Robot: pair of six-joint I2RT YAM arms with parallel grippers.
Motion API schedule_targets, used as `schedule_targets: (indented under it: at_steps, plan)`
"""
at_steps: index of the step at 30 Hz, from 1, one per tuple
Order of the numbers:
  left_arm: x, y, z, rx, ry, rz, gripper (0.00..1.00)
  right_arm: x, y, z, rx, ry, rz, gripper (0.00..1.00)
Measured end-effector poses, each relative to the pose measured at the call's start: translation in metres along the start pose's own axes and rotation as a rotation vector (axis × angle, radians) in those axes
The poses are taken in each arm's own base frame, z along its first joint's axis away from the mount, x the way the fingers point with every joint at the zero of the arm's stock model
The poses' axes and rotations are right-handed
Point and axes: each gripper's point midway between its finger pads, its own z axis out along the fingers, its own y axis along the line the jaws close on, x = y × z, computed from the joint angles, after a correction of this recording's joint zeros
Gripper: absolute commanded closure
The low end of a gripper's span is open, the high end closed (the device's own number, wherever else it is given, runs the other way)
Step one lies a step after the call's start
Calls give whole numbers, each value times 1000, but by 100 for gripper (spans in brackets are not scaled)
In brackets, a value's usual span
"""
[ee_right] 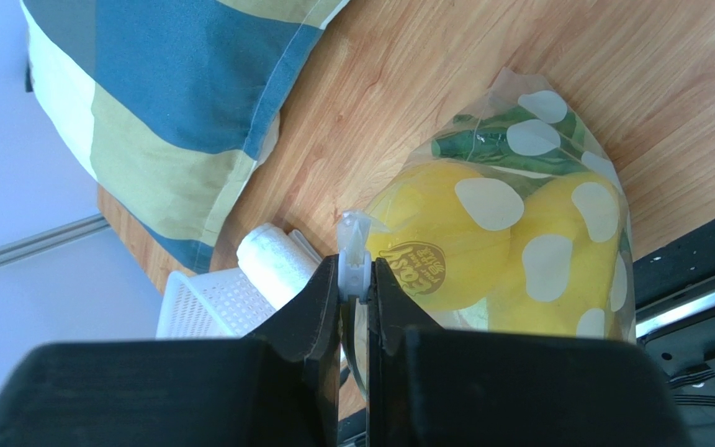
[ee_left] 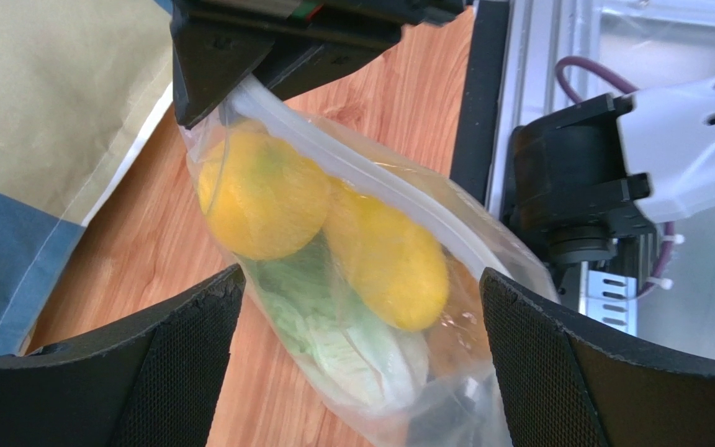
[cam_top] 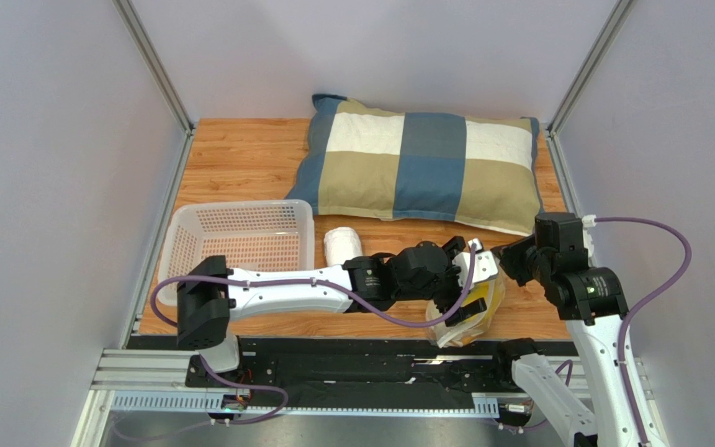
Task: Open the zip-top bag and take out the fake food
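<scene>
The bag (cam_top: 470, 303) is being held up low and right of centre in the top view, over the wooden surface (cam_top: 240, 158) close to its near edge. Its long axis is running almost top to bottom in that frame, leaning slightly left toward the bottom. In the left wrist view its zip strip is slanting from the upper left down to the lower right. Two yellow lemons (ee_left: 259, 196) are lying side by side just under the strip, with a green-and-white cabbage (ee_left: 333, 340) beneath them. Whether the bag's lower end is resting on the wood, I cannot tell.

The right end effector (ee_right: 354, 279) is pressing its fingers together on one end of the zip strip, at the bag's upper end. The left end effector (ee_left: 361, 279) is standing spread wide, one finger on each side of the bag, neither one gripping it.

A checked pillow (cam_top: 422, 168) is filling the upper centre of the top view. A rolled white towel (cam_top: 341, 245) and a white basket (cam_top: 240, 237) are lying to the bag's left, behind the left arm.
</scene>
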Motion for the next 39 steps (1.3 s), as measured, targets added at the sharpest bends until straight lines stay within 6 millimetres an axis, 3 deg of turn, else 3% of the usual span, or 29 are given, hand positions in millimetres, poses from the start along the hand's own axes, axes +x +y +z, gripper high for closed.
schedule_targets:
  at_steps: [5,11,17,24,30,34,36,38,39]
  plan:
    - [18,-1,17,-16,30,6,1,-1,-6,-7,-5,-20,34,100]
    - [10,-7,20,4,-52,8,1,-3,-6,-7,-7,-28,39,100]
    - [25,-20,5,70,-40,5,1,-2,-7,-8,-9,-29,39,100]
    - [11,-34,-31,128,-90,12,1,-4,-8,-7,-6,-37,33,100]
    - [-7,-52,-42,170,-130,24,1,-5,-8,-3,14,-37,19,99]
    - [-2,-65,-24,178,-102,33,1,-5,-6,-1,18,-35,14,98]
    - [12,-63,-14,147,-67,36,2,-6,-4,-3,16,-36,9,98]
    - [26,-54,-6,101,-33,39,6,-7,-2,-4,13,-39,1,98]
    - [32,-49,-3,78,-18,40,15,-8,-1,-4,9,-39,-3,98]
